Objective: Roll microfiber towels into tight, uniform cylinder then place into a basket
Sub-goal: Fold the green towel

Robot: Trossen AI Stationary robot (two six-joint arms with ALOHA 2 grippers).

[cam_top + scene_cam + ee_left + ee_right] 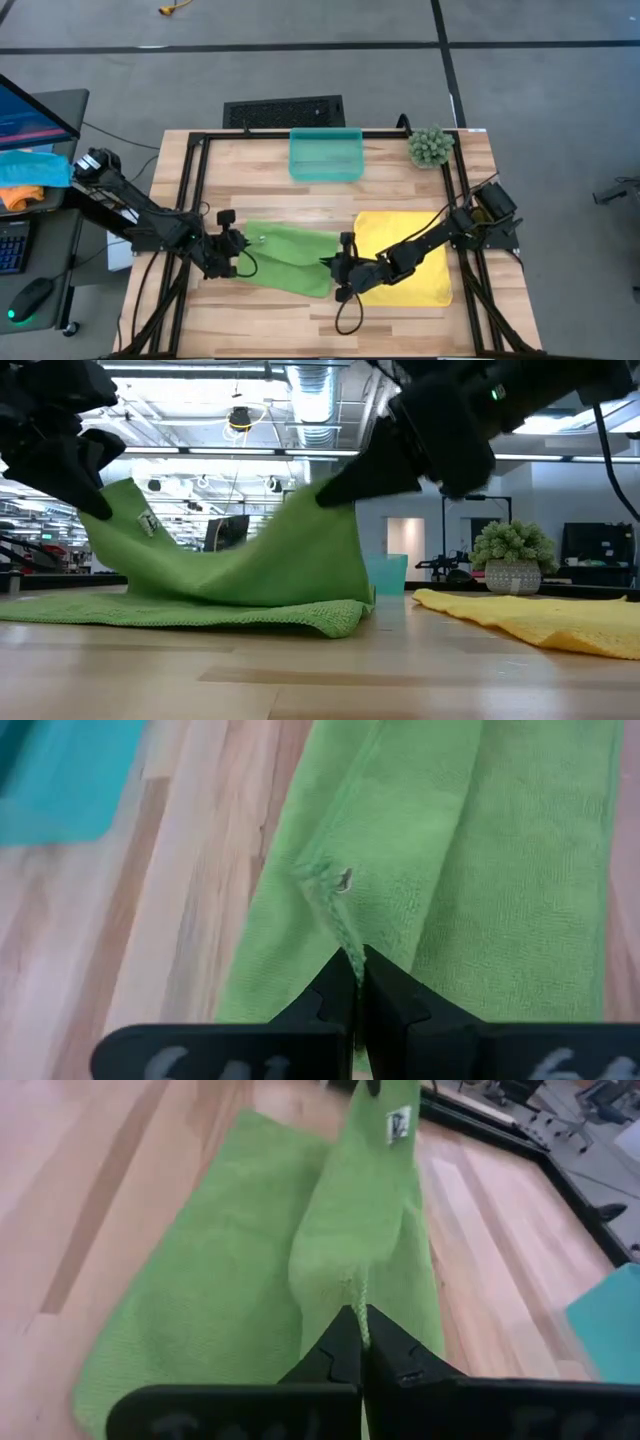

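Note:
The light green towel (288, 258) lies in the middle of the table. One of its edges is raised between my two grippers, and the rest (180, 610) rests flat on the wood. My left gripper (238, 250) is shut on the raised edge's left end, my right gripper (333, 262) on its right end. The yellow towel (402, 257) lies spread flat to the right, partly under my right arm. The teal basket (325, 154) stands at the far edge. My left gripper pinches the green towel's raised corner (347, 942) between its two fingers, close to the small sewn tag (148, 523). It comes slanting down from the table's left. The corner is lifted clear and the cloth slopes down from it to the table. My right gripper pinches the raised edge's other end (357, 1292) between its two fingers, slanting down from the table's right. The cloth spans from here to the left gripper, sagging deeply in the middle (220, 560). Below it the cloth drapes down to the layer on the table.
A small potted plant (430, 146) stands at the far right corner. A black grille panel (283, 110) lies beyond the far edge. Black frame rails (196, 190) run along the table's sides. Blue and orange cloths (28, 176) lie on a desk at the left.

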